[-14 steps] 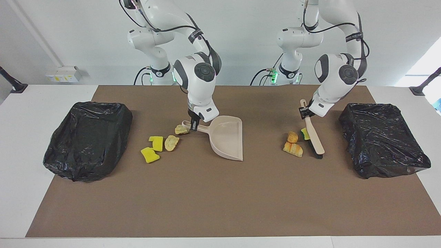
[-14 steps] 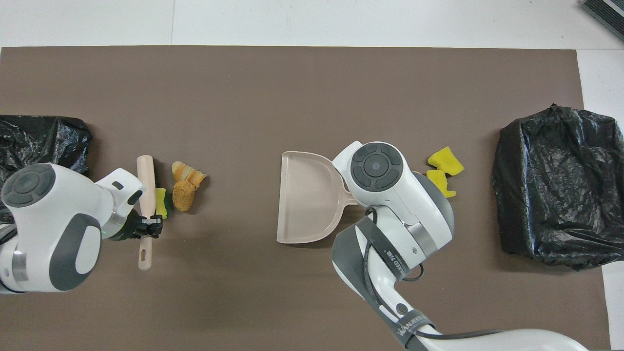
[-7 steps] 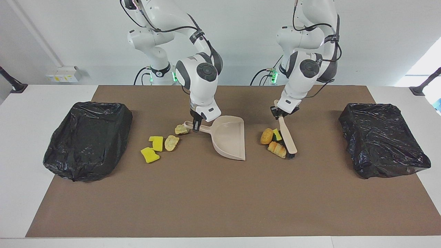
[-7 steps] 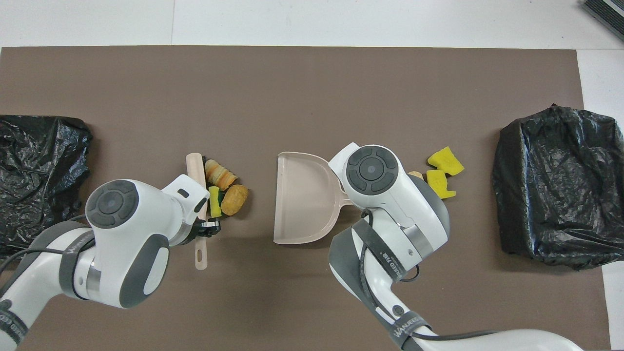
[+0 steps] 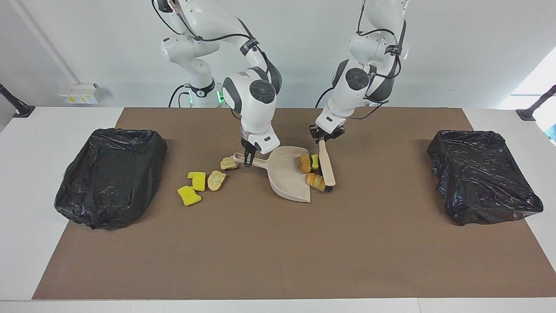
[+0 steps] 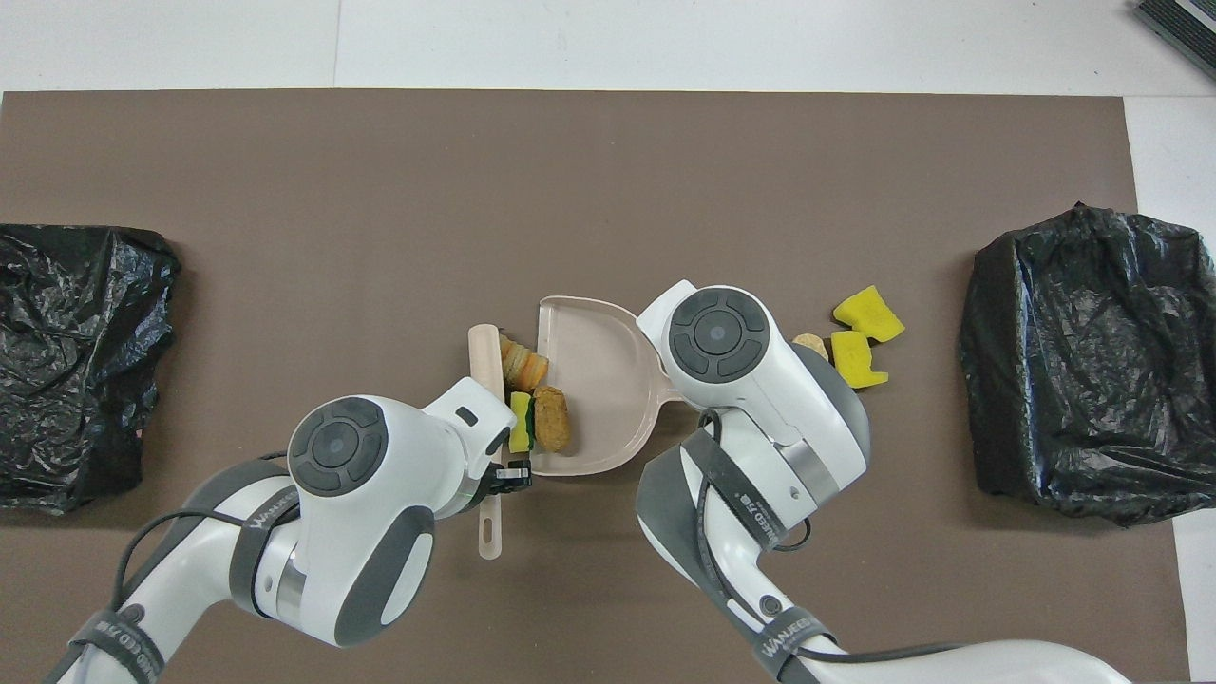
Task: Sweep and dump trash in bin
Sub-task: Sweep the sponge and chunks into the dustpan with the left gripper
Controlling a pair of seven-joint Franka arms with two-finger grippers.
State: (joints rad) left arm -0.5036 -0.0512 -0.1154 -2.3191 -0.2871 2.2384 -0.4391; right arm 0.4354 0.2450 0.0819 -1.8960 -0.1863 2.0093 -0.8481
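Observation:
My right gripper (image 5: 248, 160) is shut on the handle of the beige dustpan (image 5: 287, 176), which rests on the mat. My left gripper (image 5: 323, 138) is shut on the wooden brush (image 5: 326, 166), whose head stands at the pan's open mouth. Three pieces of trash are pressed between brush and pan: a brown lump (image 5: 305, 163) on the lip, a yellow-green sponge (image 5: 315, 161) and a bread piece (image 5: 316, 181) at the edge. More trash lies by the pan's handle, toward the right arm's end: two pale lumps (image 5: 228, 163) (image 5: 216, 179) and two yellow sponges (image 5: 197, 179) (image 5: 188, 195).
Two bins lined with black bags stand on the brown mat (image 5: 278, 252): one bin (image 5: 113, 174) at the right arm's end, the other bin (image 5: 482, 174) at the left arm's end. In the overhead view my right wrist (image 6: 717, 332) covers the dustpan's handle.
My left gripper has swept the brush and three pieces across the mat from near its bin up to the dustpan's mouth. The dustpan has hardly moved in the right gripper.

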